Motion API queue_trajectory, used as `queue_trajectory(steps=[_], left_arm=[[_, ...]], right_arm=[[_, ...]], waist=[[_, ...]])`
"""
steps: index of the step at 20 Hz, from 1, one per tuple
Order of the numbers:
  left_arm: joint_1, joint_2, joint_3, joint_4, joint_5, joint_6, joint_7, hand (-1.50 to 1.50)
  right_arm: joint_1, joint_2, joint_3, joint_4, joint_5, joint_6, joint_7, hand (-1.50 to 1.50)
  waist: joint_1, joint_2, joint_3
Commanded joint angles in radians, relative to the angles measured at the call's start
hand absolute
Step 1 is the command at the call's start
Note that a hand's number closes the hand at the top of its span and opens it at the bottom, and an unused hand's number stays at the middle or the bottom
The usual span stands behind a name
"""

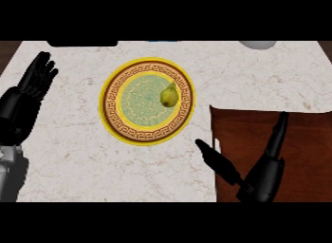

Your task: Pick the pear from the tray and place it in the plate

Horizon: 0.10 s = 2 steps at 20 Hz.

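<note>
One pear (pixel 169 96) is lying on the one plate (pixel 114 102), a little toward three o'clock of the plate's middle, its narrow stem end pointing up toward twelve o'clock. The plate is sitting on the pale marble counter (pixel 78 152), with a yellow rim, a brown patterned band and a green centre.

One dark brown tray (pixel 308 137) is lying at about four o'clock from the plate, near it but not touching, and nothing is showing on its bare surface except the hand above it.

Two hands are showing. The right hand (pixel 263 178) is hanging over the tray's nine o'clock edge, fingers (pixel 279 130) stretched straight toward twelve o'clock and the thumb (pixel 214 159) splayed out toward ten o'clock over the counter; it is spread wide and holding nothing. The left hand (pixel 25 97) is resting at nine o'clock from the plate, well apart from it, fingers straight and pointing up toward one o'clock, also holding nothing.

At the counter's twelve o'clock edge, one dark object (pixel 83 43) and one pale rounded object (pixel 258 44) are partly showing; what they are cannot be told.
</note>
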Motion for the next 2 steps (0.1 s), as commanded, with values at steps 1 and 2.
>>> queue_trajectory(steps=[1, 2], left_arm=[[-0.049, -0.024, -0.013, 0.037, -0.034, 0.012, 0.010, 0.00], [-0.038, -0.002, 0.020, 0.047, -0.006, -0.025, -0.025, 0.00]], right_arm=[[0.107, 0.043, -0.004, -0.114, 0.122, 0.123, 0.006, -1.50], [0.147, 0.006, 0.000, -0.101, 0.095, 0.061, -0.022, -1.50]], waist=[[0.003, 0.003, 0.000], [0.006, 0.003, 0.000]])
